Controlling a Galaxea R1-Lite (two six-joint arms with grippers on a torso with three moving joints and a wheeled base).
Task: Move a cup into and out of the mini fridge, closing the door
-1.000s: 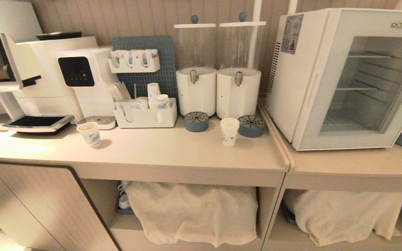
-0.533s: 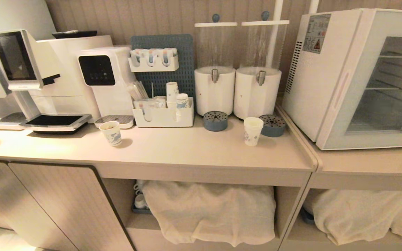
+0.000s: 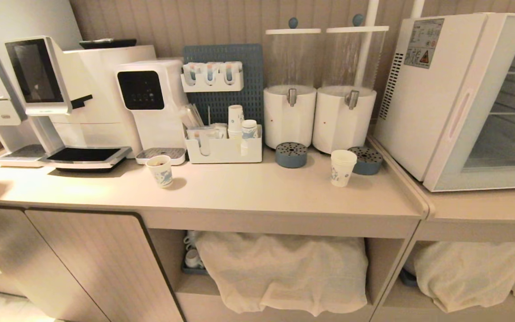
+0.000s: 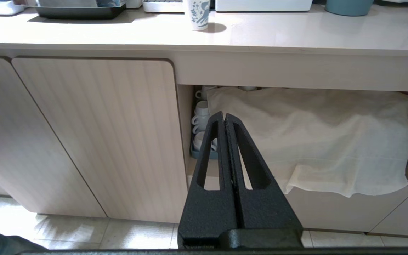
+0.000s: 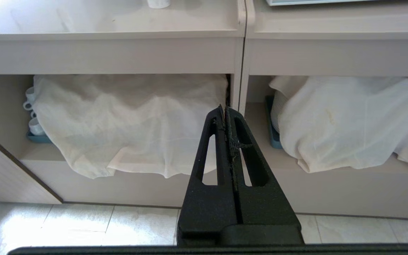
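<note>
The cup (image 3: 343, 167) stands on the tabletop (image 3: 257, 192) near the fridge (image 3: 441, 94), whose door (image 3: 503, 112) is closed. Both the left pincer (image 4: 224, 118) and the right pincer (image 5: 224, 111) are pressed together, empty, down low.

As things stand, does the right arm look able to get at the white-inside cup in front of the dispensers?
Probably not yet. The right gripper hangs shut below counter height, facing the cloth-covered shelves. The cup stands free on the counter with nothing crowding it, so only the arm's low position looks limiting.

mini fridge (image 3: 436, 98) and door (image 3: 503, 112) cut off at right edge, shelf mugs (image 4: 201, 117) half hidden under cloth (image 4: 306, 134)
</note>
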